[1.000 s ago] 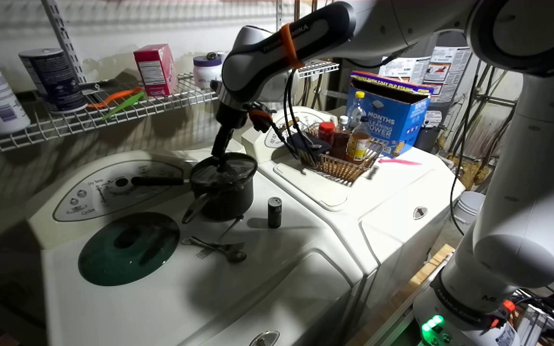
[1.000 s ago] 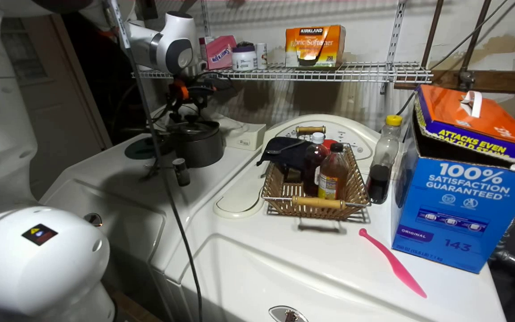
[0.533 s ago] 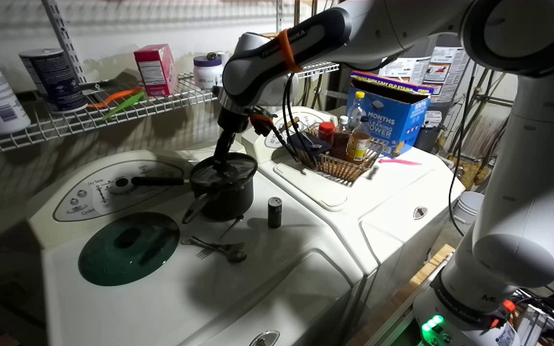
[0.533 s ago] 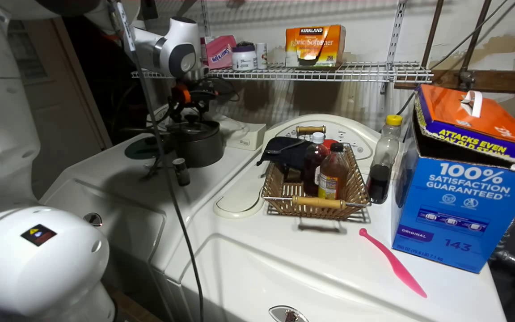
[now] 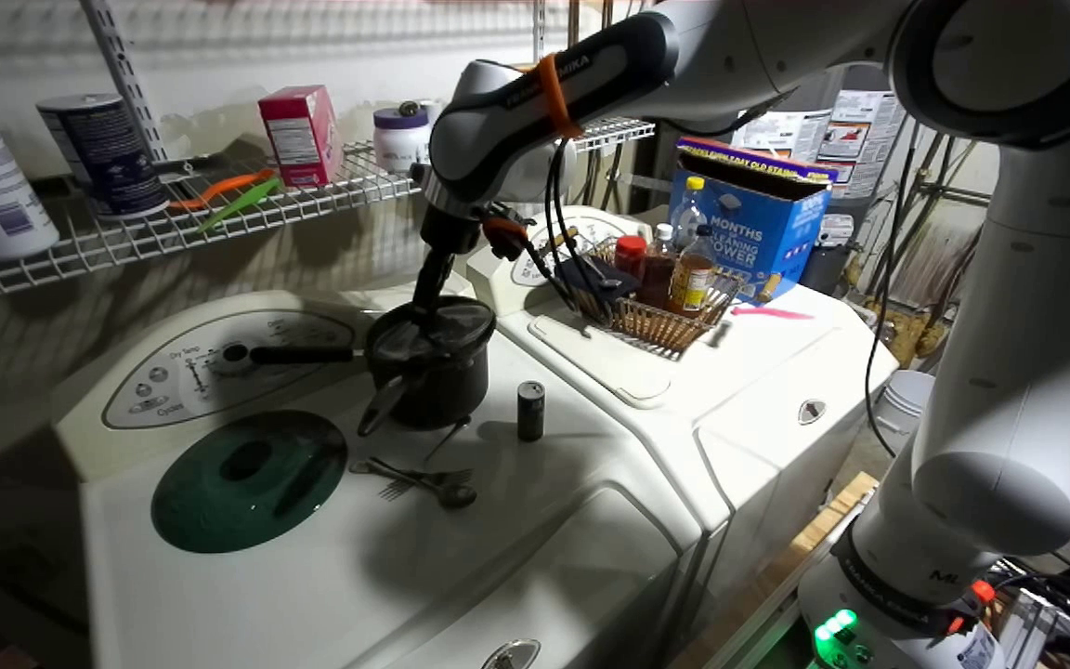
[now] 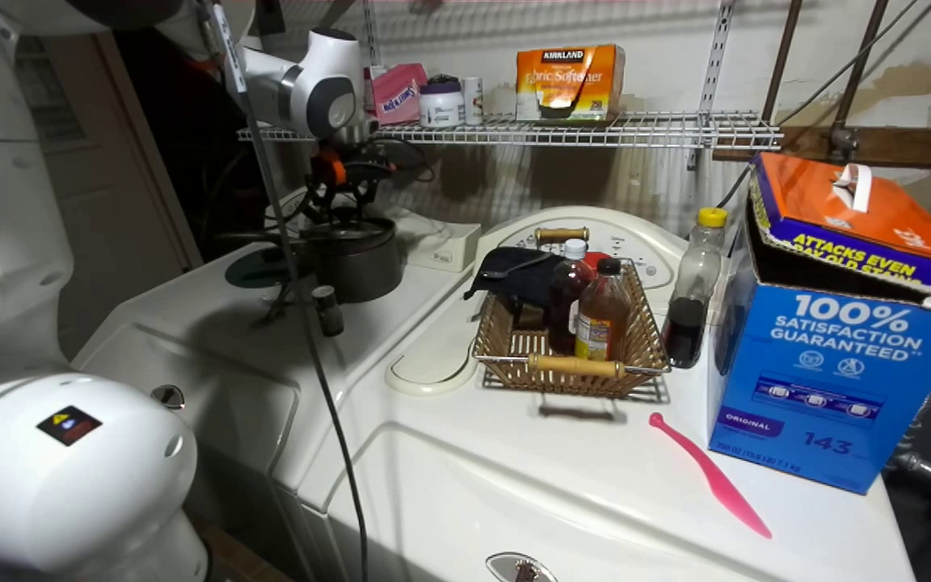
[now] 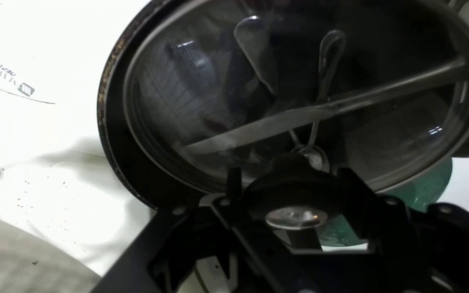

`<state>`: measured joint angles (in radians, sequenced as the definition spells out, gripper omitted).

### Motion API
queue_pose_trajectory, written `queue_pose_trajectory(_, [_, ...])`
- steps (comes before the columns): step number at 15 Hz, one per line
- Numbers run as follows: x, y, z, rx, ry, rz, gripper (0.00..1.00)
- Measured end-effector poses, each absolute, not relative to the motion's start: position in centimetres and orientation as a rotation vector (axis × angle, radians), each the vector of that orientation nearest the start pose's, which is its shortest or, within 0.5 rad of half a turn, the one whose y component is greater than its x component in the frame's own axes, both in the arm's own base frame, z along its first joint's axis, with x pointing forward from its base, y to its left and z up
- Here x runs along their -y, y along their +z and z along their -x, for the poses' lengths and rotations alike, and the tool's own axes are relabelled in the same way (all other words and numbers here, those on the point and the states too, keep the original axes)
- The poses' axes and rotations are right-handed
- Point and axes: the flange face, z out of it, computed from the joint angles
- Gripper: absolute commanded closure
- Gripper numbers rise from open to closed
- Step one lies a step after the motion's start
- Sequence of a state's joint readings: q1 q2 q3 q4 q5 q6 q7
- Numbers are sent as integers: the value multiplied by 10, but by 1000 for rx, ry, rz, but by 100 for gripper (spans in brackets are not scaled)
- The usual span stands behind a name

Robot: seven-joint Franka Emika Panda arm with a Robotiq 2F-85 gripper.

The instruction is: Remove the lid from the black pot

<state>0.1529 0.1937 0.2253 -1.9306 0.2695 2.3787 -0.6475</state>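
Observation:
In both exterior views the black pot (image 5: 447, 395) stands on the white machine top. The see-through lid (image 7: 360, 134) lies over it, and cutlery shapes show in its glass. Its dark knob (image 7: 295, 191) sits between the two fingers of my gripper (image 7: 293, 181), which are shut on it. Along the left in the wrist view, a dark gap separates the lid's edge from the pot's rim (image 7: 106, 77); I cannot tell whether the lid is raised. From above, my gripper (image 5: 427, 316) reaches down steeply to the middle of the lid.
A dark green disc (image 5: 219, 520) lies in front of the pot's handle (image 5: 303, 354). Loose cutlery (image 5: 428, 478) and a small dark can (image 5: 530, 413) are close by. A wire shelf (image 5: 331, 195) runs behind. The wicker basket (image 6: 570, 380) and blue box (image 6: 821, 388) stand on the adjoining machine.
My gripper came down a little toward the knob, then its fingers shut on it. The pot and its handle have shifted slightly.

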Motion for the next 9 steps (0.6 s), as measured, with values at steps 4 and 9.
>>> queue_pose_trajectory(4, [-233,425,-576,1200,-401,2634,66])
queue_pose_trajectory(9, [-247,460,-558,1213,-398,2632,66])
